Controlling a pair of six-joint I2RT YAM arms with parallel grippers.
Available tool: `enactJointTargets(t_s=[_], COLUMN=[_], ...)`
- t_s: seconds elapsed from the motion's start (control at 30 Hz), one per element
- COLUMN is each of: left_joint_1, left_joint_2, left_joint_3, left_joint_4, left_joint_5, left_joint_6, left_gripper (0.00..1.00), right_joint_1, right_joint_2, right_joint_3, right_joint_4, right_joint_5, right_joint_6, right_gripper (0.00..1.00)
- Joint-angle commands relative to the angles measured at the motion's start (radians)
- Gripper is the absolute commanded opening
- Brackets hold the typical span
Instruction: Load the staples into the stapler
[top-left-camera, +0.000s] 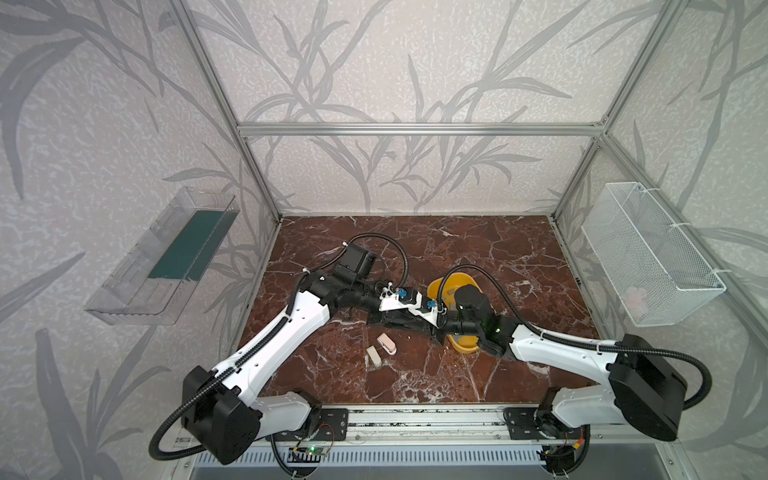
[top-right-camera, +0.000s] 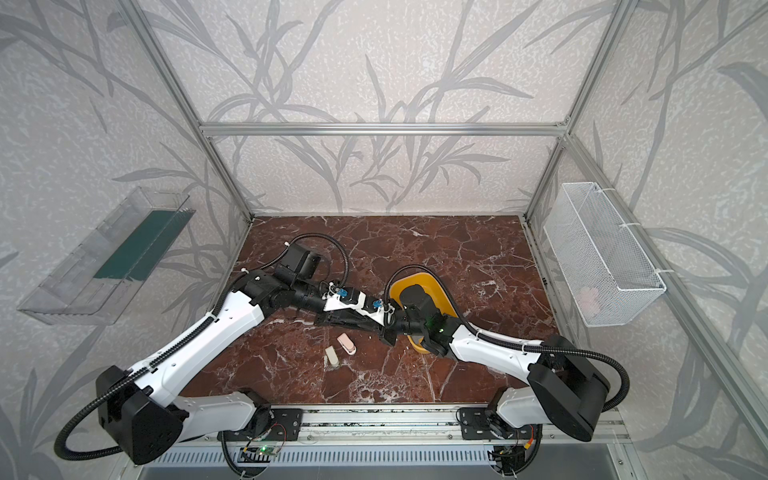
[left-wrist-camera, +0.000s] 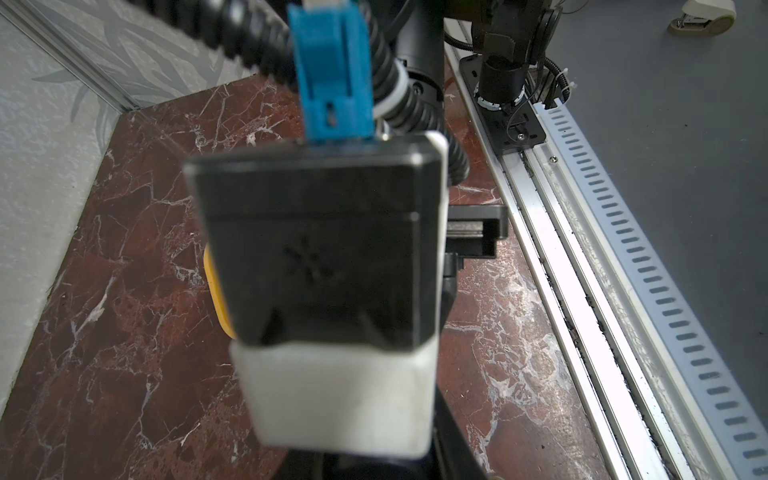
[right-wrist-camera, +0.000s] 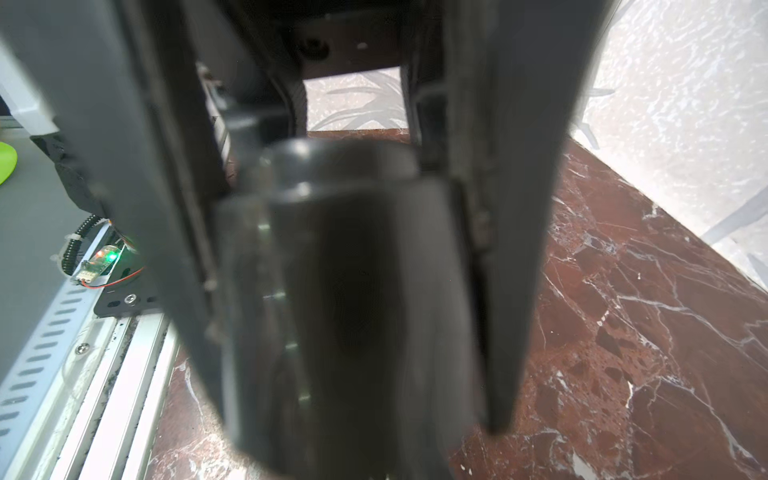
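Both arms meet mid-table (top-left-camera: 498, 257), grippers end to end. The left gripper (top-left-camera: 409, 312) is pinched narrow, though I can't see whether anything sits in it; the right gripper (top-left-camera: 380, 320) is pinched narrow too. No staples are visible anywhere; my guess is they're in the yellow tray (top-left-camera: 462, 347) on the right, mostly covered by the right arm. The pink stapler (top-left-camera: 386, 344) and the beige stapler (top-left-camera: 374, 357) lie side by side just near of the grippers, touched by neither. Loading looks not yet begun; fetching a strip, opening a stapler and seating the strip are all left.
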Motion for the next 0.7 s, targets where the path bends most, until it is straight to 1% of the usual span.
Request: enactJointTargets(t_s=[0.0,0.2,0.33,0.47,0.67], left_joint_1=[0.042,0.128,0.181,0.231,0.311], left_joint_2=[-0.043,-0.047,-0.072,-0.082,-0.065], left_joint_3=[0.014,0.007,-0.023,-0.045,-0.063], left_joint_4=[0.128,0.156,0.22,0.244,0.253], left_joint_5=[0.11,0.193,0.236,0.279,0.338], left_joint_6=[0.009,-0.002,-0.034,-0.026,-0.009], left_gripper=[0.0,0.0,0.0,0.0,0.0], right_joint_1=[0.016,0.014,0.012,0.01,-0.02], right_joint_2=[0.012,0.008,-0.007,-0.031,-0.062], right_joint_3=[0.012,0.009,-0.019,-0.053,-0.099], right_joint_4=[-0.034,-0.023,0.014,0.062,0.14], right_joint_5=[-0.03,-0.026,0.012,0.041,0.017], right_joint_6=[0.021,0.03,0.038,0.048,0.083], right_gripper=[0.0,0.0,0.0,0.0,0.0])
